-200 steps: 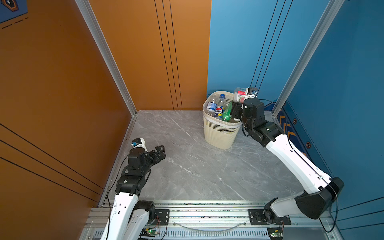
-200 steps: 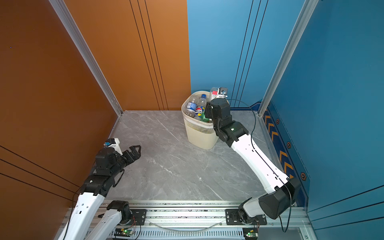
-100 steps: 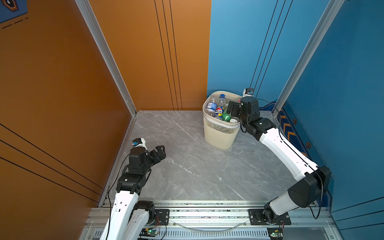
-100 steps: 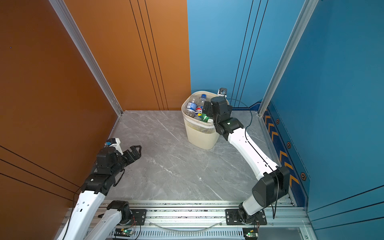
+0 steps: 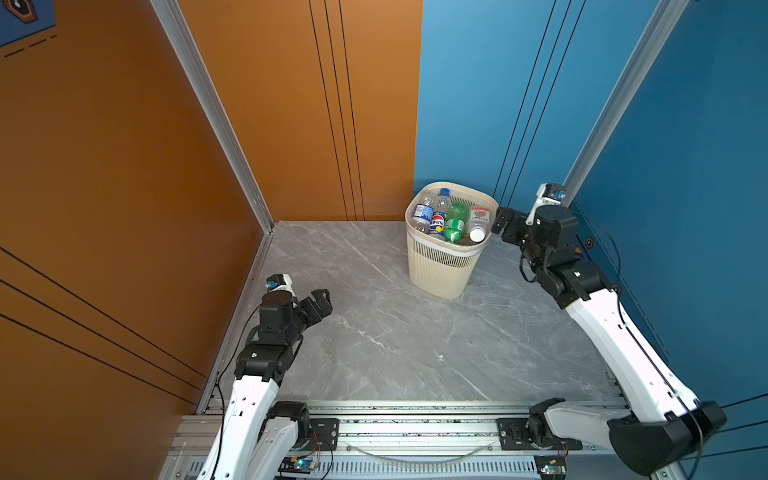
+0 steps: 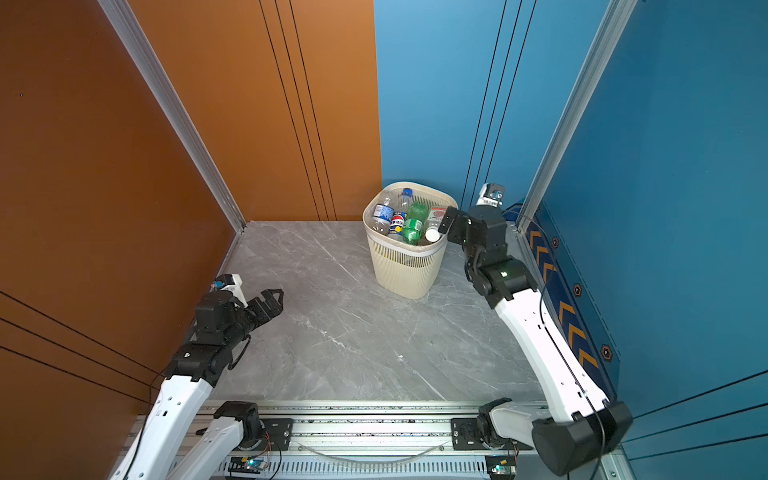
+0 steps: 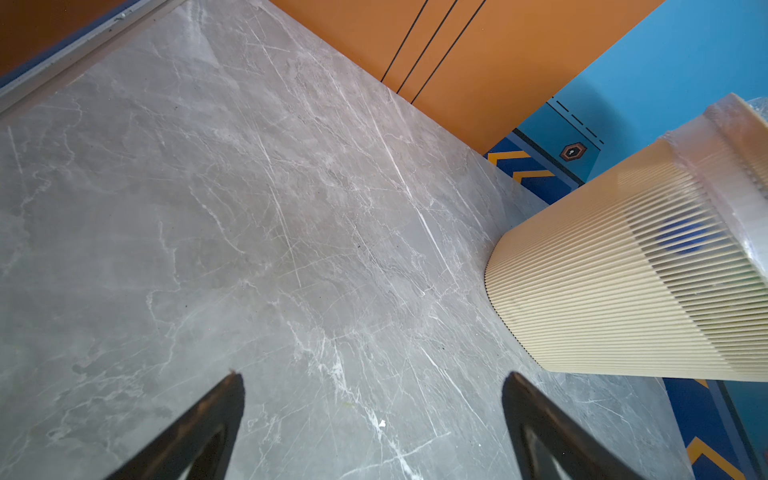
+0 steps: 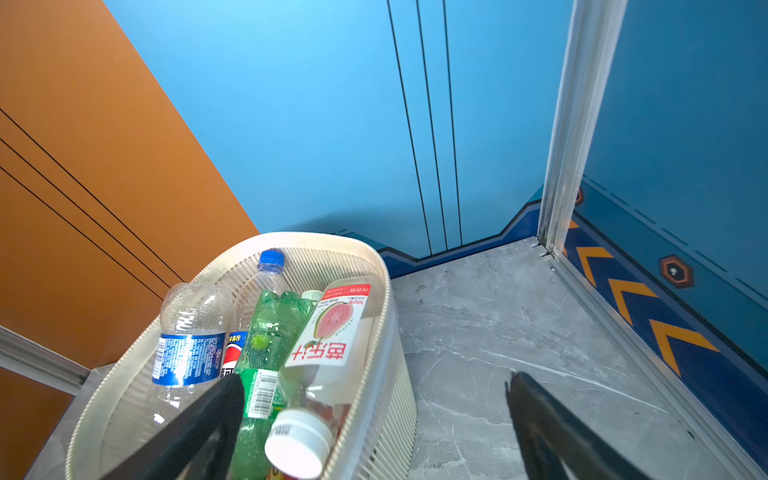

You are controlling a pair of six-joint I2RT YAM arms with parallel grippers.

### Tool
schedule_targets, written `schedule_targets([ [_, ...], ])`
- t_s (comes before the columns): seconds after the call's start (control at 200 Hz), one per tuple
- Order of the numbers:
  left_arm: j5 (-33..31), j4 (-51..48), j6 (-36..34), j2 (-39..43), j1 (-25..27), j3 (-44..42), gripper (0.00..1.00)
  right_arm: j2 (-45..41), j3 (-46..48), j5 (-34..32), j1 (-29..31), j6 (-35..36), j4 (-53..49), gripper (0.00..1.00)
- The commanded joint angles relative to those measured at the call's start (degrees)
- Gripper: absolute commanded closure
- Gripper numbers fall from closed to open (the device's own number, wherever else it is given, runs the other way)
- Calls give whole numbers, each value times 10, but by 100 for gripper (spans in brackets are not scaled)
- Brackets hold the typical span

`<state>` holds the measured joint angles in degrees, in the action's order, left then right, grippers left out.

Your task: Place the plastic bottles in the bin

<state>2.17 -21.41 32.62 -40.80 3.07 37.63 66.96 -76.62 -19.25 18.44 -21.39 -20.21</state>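
Two finger pairs, and we see both spread wide, holding nothing. Near: left fingers (image 5: 321, 296) over tabletop (image 5: 395, 332), well apart from bin (image 5: 440, 272). Farther: right fingers (image 5: 501, 220) just beside bin rim. Farthest: bin by blue wall (image 5: 457, 104), bottles (image 5: 452, 222) piled inside.

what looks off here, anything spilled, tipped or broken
Nothing stands out. The bin stands upright on the grey table, and the plastic bottles lie jumbled inside it, none outside. The right gripper beside the rim and the left gripper are both open and empty.
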Motion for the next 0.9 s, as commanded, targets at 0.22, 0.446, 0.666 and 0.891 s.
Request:
schedule_targets([
  [0.22,-270,286,-159,7,33,-152,2,-269,465,-84,33,144,154,1],
  [0.446,-304,568,-272,-117,25,-274,3,-192,593,-103,-11,201,385,0],
  [0.666,-145,728,-285,-316,-54,-251,2,15,610,15,-101,196,617,1],
  [0.891,-82,745,-314,-471,-32,-178,2,177,580,116,-148,205,726,1],
])
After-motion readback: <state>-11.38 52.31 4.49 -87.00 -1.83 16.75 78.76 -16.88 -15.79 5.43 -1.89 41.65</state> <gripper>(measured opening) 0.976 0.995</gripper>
